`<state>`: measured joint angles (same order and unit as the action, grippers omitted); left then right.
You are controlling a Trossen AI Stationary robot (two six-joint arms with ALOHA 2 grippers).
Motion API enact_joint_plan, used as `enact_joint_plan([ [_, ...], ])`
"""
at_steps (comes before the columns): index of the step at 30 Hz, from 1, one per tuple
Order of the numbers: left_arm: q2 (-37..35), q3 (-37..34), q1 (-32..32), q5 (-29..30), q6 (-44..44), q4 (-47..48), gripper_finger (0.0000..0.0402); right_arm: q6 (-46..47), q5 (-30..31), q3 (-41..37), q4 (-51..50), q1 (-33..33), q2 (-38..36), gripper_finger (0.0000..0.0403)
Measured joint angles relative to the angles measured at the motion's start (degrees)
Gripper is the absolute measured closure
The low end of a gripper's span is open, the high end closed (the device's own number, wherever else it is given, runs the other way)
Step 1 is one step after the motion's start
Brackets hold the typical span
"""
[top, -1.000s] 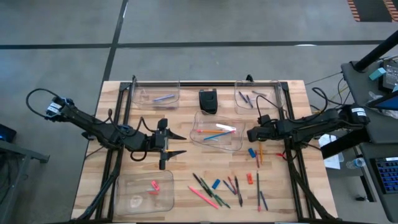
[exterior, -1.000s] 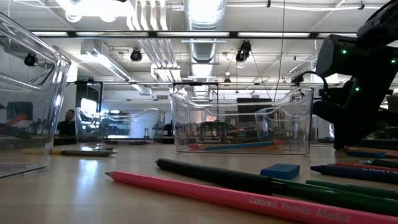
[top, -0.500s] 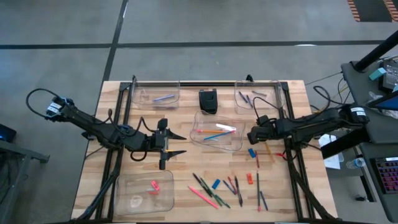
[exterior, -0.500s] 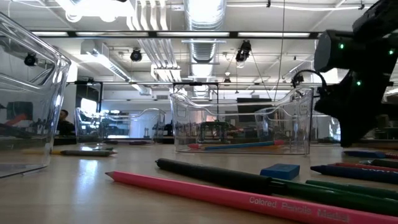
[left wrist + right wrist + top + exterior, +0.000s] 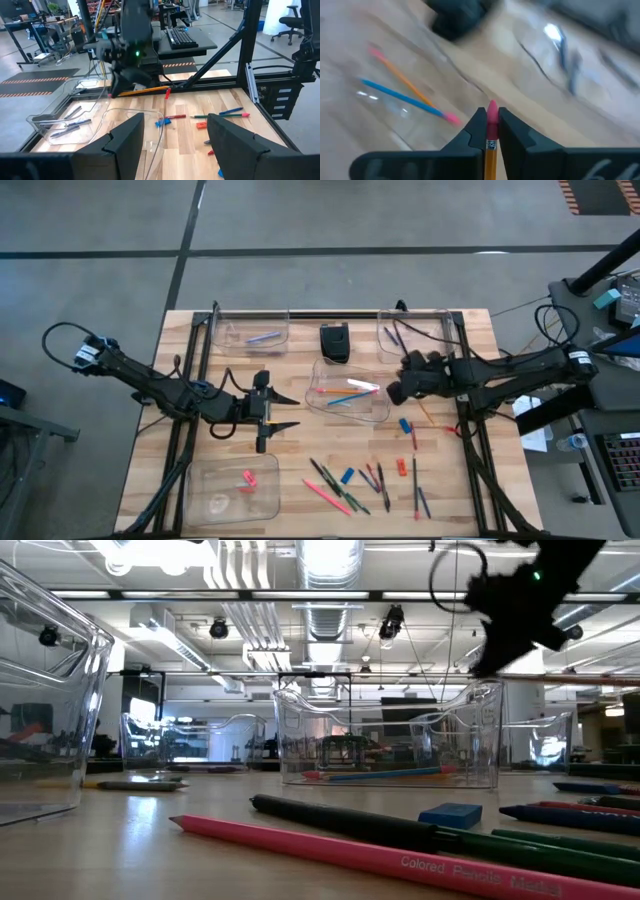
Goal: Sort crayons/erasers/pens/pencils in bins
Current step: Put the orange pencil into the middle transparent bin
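My right gripper [image 5: 393, 393] hangs above the right end of the middle bin [image 5: 330, 405], shut on an orange pencil [image 5: 428, 415] with a pink eraser tip. That clear bin holds orange, blue and pink pencils [image 5: 347, 395]. My left gripper [image 5: 285, 410] hovers open to the left of this bin, with nothing between its fingers [image 5: 125, 145]. Loose pencils, pens, crayons and erasers [image 5: 365, 478] lie flat on the near right of the table. My right gripper pinches the orange pencil just below its pink eraser end [image 5: 491, 107] between its two fingertips. The eraser pokes out past the fingertips, and the shaft [image 5: 491, 165] runs back under the gripper. The fingers slant downward from the table's right side. The pencil [image 5: 145, 90] is lifted clear of the table.
A clear bin [image 5: 250, 330] with a purple stick stands far left; another [image 5: 410, 335] with dark sticks stands far right. A small black box [image 5: 335, 342] sits between them. The near-left bin [image 5: 232, 485] holds red pieces. A blue eraser [image 5: 405, 424] lies below my right gripper.
My right gripper has risen from the table with the orange pencil, pointing less steeply downward, and has gone a little toward the table's left edge, to the middle bin's right end. The pencil, which lay flat on the wood, is now lifted clear and turned about.
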<state>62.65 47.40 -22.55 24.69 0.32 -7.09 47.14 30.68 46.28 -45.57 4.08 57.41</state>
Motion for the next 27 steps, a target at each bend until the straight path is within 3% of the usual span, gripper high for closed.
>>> enact_joint_plan([
  [11, 0.0, -0.01, 0.0, -0.01, 0.02, 0.02, 0.0198, -23.01, -0.09, 12.4, 19.54, 3.19, 11.34, 0.038],
  [22, 0.0, -0.02, 0.02, -0.02, 0.04, 0.13, 0.0198, -39.45, -1.91, 28.26, 20.45, 2.73, 30.72, 0.038],
  [27, 0.0, -0.04, 0.02, -0.02, 0.04, 0.48, 0.0198, -43.93, -8.13, 32.64, 20.46, 0.21, 35.27, 0.038],
])
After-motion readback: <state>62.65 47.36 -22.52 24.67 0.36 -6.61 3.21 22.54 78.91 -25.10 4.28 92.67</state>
